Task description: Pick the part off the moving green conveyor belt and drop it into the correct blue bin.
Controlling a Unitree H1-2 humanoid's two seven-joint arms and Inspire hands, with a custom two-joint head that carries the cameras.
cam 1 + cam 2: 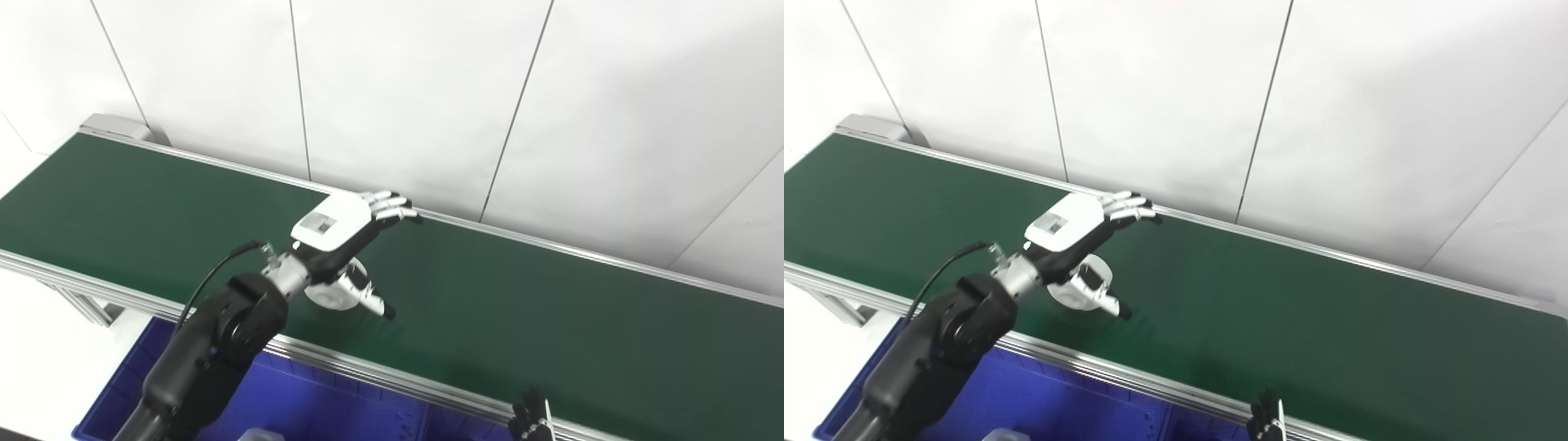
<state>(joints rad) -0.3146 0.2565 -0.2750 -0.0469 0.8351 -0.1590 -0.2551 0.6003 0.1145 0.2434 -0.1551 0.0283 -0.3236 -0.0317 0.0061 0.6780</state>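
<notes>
White and round, the part (327, 296) lies on the green conveyor belt (551, 306), just under the palm of the left hand (343, 236), at about seven o'clock from the middle of the belt and close to its near rail. Much of it is hidden by the hand, so only a pale disc-like face with a darker spot near the centre shows below the wrist. From where I stand the left hand hovers palm-down over it, fingers (392, 205) stretched out flat toward two o'clock, reaching the far rail, and the thumb (370, 297) angled down toward four o'clock past the part's edge. That hand is spread wide and I see nothing clasped in it; whether the thumb touches the part I cannot tell. The left arm (208, 349) is black and comes up from the seven o'clock corner, with a black cable (211, 278) looping over the wrist. Below the belt's near rail sits a blue bin (343, 404), its inner dividers partly visible, and something pale and translucent (260, 435) peeks up at its bottom edge. The right hand (531, 421) only just shows at five o'clock, dark fingertips poking above the frame edge beside the rail; I cannot tell whether it is spread or closed. White wall panels (398, 92) stand behind the belt.
</notes>
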